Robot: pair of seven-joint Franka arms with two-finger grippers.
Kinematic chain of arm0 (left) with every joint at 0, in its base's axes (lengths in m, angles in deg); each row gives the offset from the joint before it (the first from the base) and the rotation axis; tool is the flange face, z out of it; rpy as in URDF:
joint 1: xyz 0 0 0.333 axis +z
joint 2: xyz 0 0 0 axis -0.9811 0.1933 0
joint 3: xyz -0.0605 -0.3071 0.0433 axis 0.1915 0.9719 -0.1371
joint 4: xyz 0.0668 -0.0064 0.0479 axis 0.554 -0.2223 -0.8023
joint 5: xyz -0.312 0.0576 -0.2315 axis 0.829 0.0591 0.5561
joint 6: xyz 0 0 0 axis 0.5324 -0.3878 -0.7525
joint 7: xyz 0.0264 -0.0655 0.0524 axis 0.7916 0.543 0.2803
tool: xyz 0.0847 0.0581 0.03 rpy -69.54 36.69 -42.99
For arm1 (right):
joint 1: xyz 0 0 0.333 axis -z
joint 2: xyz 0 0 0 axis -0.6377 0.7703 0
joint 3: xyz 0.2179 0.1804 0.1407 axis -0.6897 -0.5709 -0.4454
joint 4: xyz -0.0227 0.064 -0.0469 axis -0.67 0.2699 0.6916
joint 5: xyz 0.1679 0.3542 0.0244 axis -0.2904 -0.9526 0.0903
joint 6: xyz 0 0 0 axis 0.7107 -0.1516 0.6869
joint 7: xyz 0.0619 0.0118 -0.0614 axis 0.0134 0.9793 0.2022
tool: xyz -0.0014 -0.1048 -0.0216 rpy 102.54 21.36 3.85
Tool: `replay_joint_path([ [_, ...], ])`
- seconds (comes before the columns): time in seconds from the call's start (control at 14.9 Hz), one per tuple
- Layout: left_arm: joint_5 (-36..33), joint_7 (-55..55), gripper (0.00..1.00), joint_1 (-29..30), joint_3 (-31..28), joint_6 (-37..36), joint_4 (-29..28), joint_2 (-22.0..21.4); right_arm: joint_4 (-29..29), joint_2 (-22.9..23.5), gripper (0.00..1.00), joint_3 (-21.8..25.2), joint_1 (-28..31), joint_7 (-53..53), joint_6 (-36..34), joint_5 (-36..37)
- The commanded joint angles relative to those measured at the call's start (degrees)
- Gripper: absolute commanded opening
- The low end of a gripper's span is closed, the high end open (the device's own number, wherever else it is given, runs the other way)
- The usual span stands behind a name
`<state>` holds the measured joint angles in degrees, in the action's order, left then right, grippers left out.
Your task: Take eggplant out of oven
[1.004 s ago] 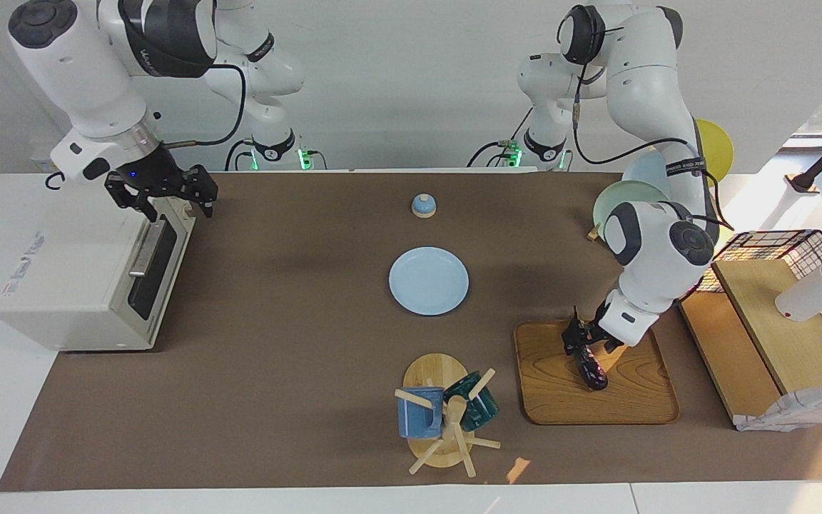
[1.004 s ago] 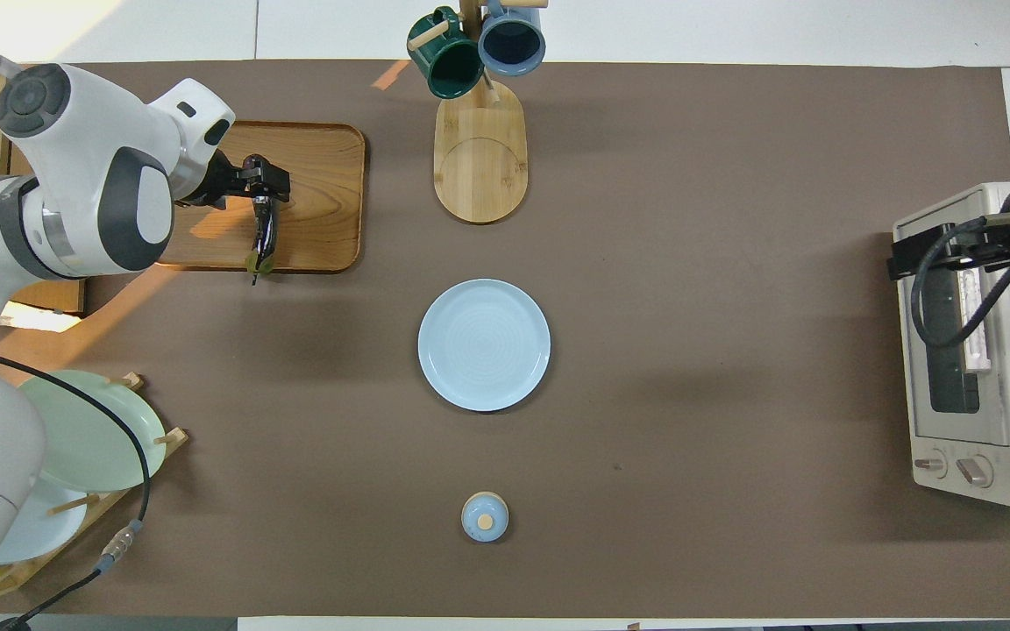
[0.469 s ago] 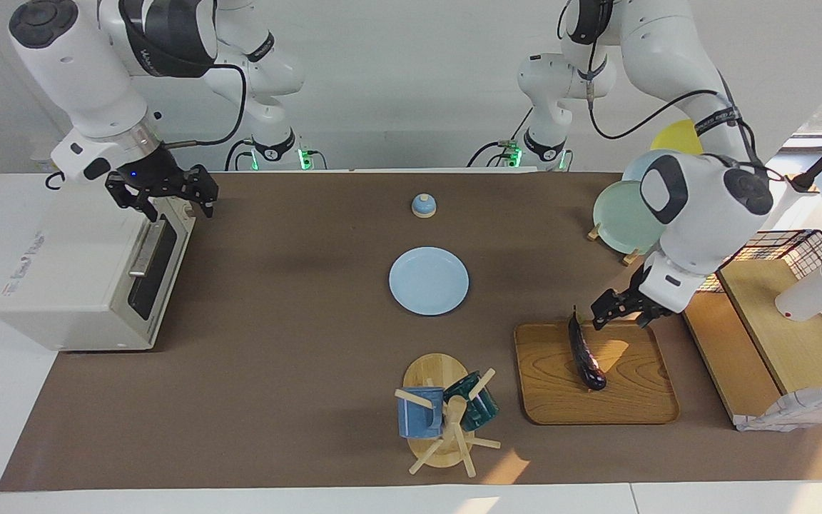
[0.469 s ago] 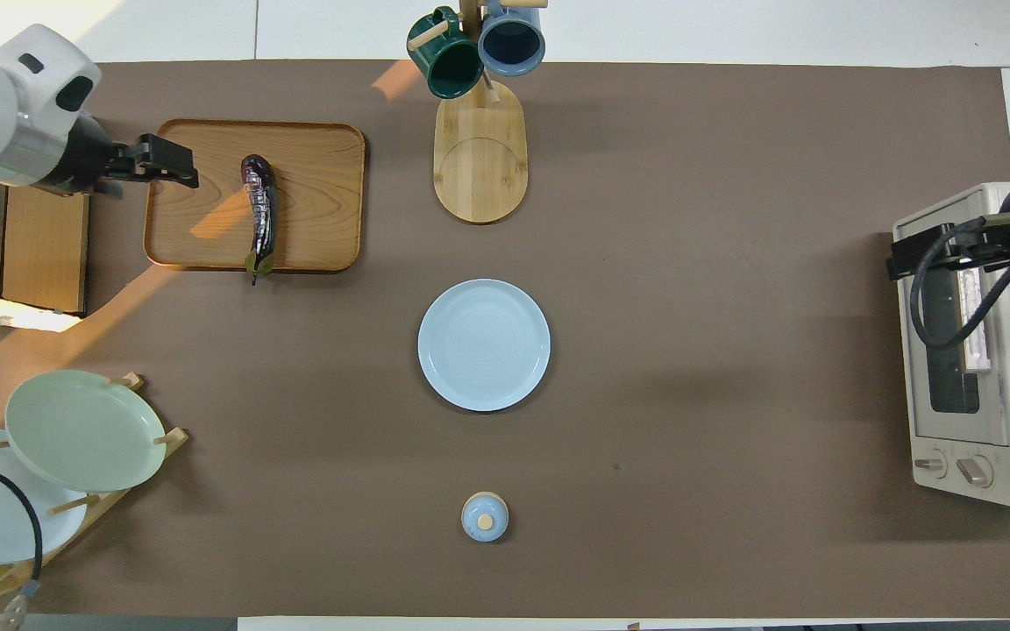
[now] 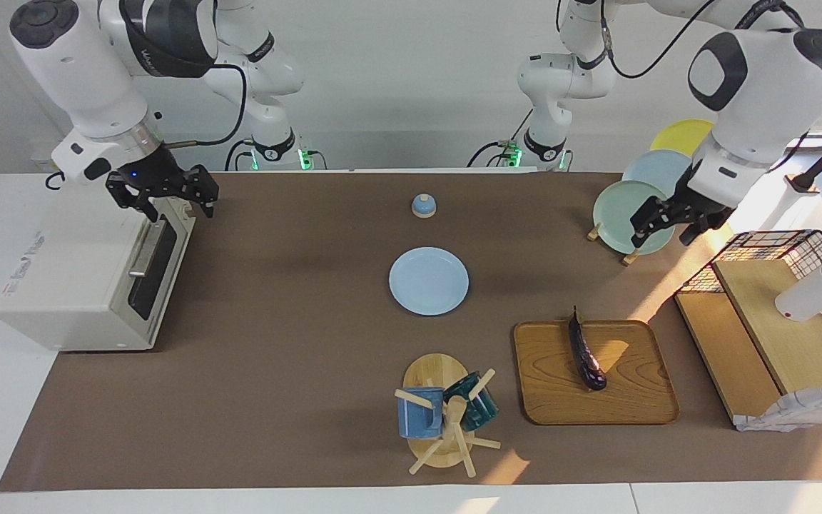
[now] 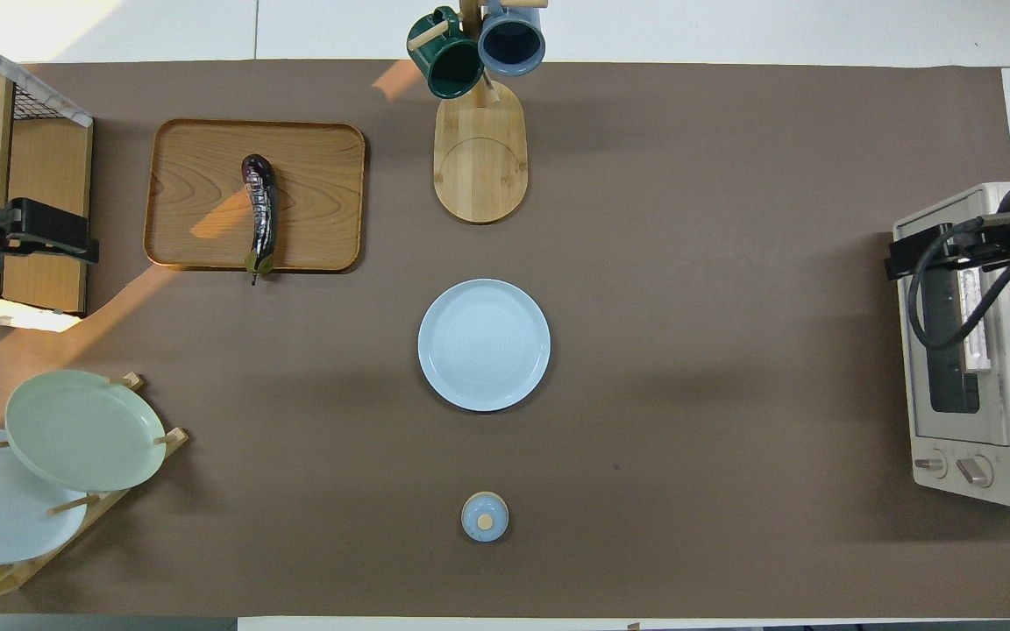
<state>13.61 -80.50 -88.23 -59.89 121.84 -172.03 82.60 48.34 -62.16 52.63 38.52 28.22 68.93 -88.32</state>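
Eggplant (image 5: 585, 353) lies alone on the tray (image 5: 639, 400), well apart from the oven (image 5: 75, 278), whose door is closed. Left gripper (image 5: 664, 223) hangs over the plate rack, fingers spread, empty. Right gripper (image 5: 168, 194) sits over the oven's top edge, fingers spread.

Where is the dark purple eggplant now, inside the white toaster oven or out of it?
Out. The dark purple eggplant lies flat on the wooden tray, away from the white toaster oven; no pincer holds it.
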Motion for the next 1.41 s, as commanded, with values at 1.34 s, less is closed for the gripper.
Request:
replay_joint_path([
  [1.34, -3.45, -3.86, 1.0, 7.09, 10.64, -2.32, -4.85, -3.65, -0.95, 0.36, 1.0, -0.22, 0.3, -0.64, -0.65, -0.42],
])
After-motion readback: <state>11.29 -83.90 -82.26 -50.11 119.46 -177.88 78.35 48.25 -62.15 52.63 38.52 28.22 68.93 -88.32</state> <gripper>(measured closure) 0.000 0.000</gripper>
